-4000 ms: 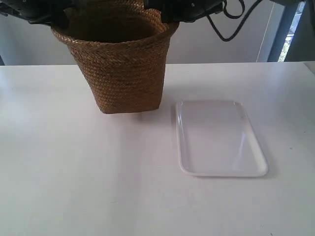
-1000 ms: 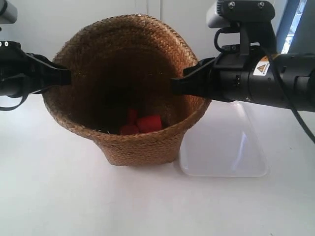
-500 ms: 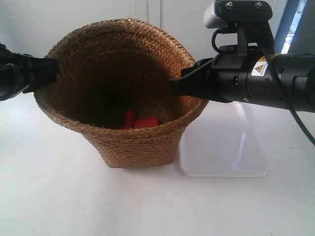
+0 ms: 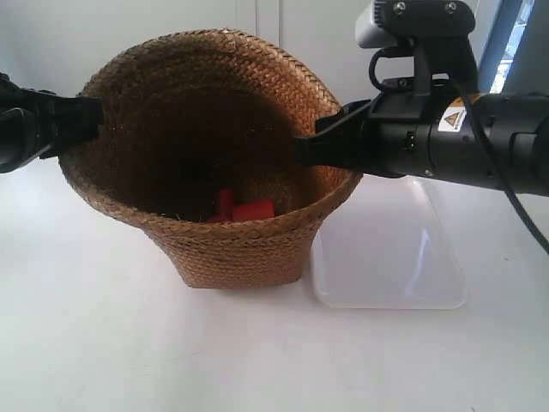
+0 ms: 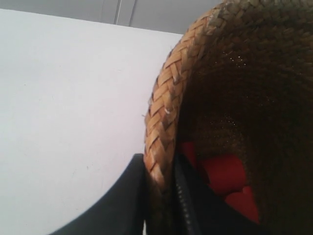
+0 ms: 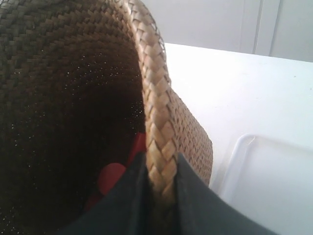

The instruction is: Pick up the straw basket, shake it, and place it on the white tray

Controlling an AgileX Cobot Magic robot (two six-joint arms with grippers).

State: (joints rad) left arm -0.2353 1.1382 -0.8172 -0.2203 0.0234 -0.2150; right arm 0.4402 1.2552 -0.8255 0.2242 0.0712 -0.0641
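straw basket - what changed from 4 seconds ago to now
The straw basket came down from high in the exterior view and tipped its opening toward the camera, so red pieces inside now show. Over the last half second it barely shifted. The left tool and right tool stay shut on its rim; the white tray has not moved.

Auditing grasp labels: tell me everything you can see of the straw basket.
The straw basket is brown braided straw, with a wide flared round rim narrowing to a smaller base and a dark inside holding red pieces. It tilts, mouth toward the exterior camera. The left gripper and right gripper each pinch the rim, on opposite sides. Its base is beside the white tray, not on it; contact with the table cannot be told.
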